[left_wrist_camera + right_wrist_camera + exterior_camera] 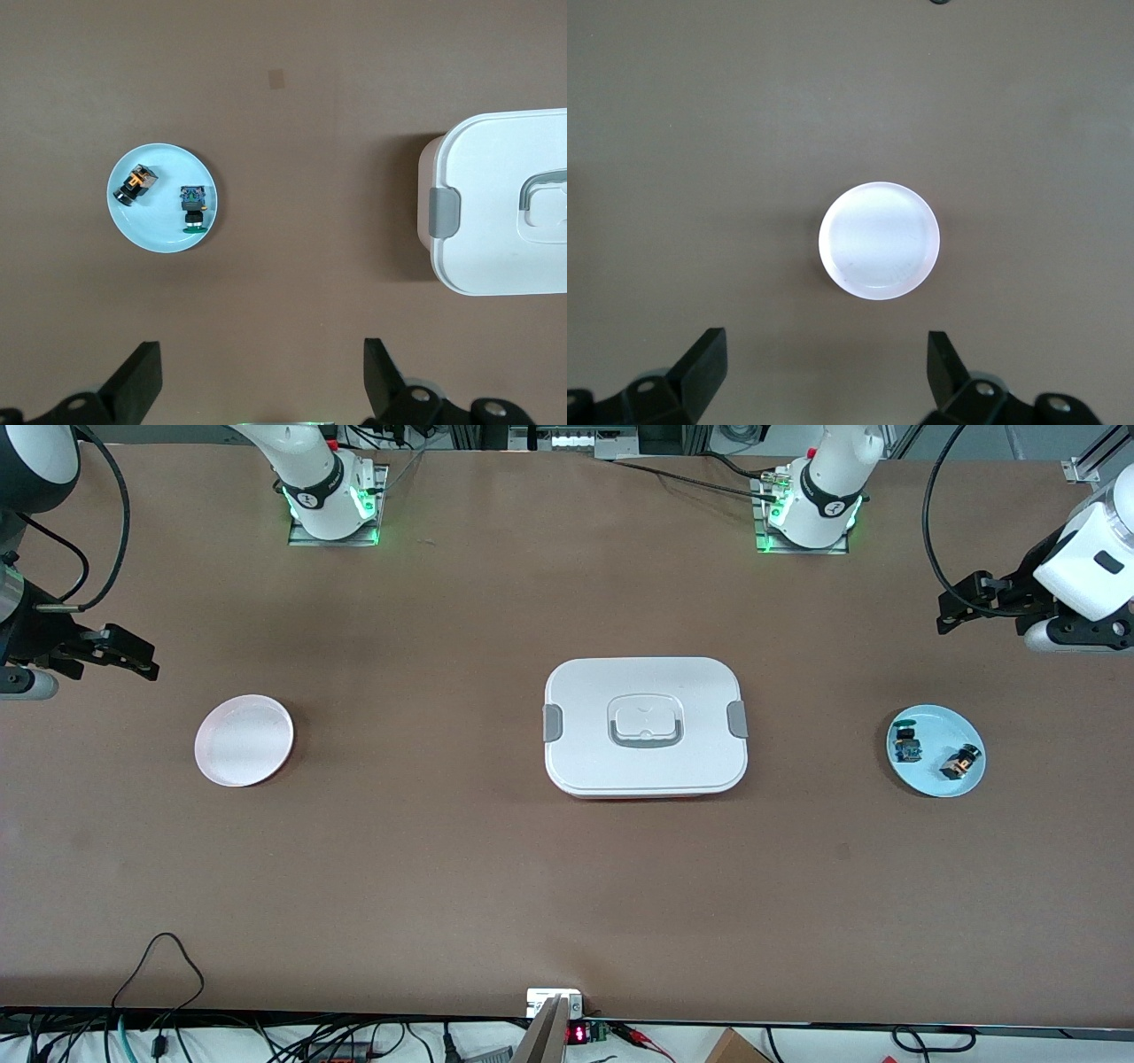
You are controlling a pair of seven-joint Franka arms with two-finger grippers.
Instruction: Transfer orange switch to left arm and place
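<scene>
About as near the front camera as the plates, the box [645,726] sits mid-table, lid on, grey clips at either end, well apart from both plates. Left gripper [952,607] hangs high over bare table at the left arm's end, jaws spread wide and holding nothing; in the left wrist view its fingers [137,381] frame empty brown surface, with the blue plate [133,226] lying ahead of them. On that plate lie the orange switch [134,183] and, just beside it but apart, a green-capped part [193,208]. From the front the orange switch [962,762] lies on the plate's half away from the box, slightly nearer the camera than the green-capped part [905,742]. It lies on its side, long axis running diagonally across the plate; the dark round end seems to point toward the rim and away from the box, though the cap itself is too small to read surely. Right gripper [133,657] waits, also fully open and empty, over bare table at the right arm's end, with the pink plate [244,740] below in its wrist view. Judgement: nothing is started; the step in hand is the left arm's pick. Best to come straight down over the switch, turn the wrist so the fingers close across the short sides rather than along the axis, and keep clear of the green-capped part and the plate's rim. Any handover should be carried well above the box's lid or around it.
</scene>
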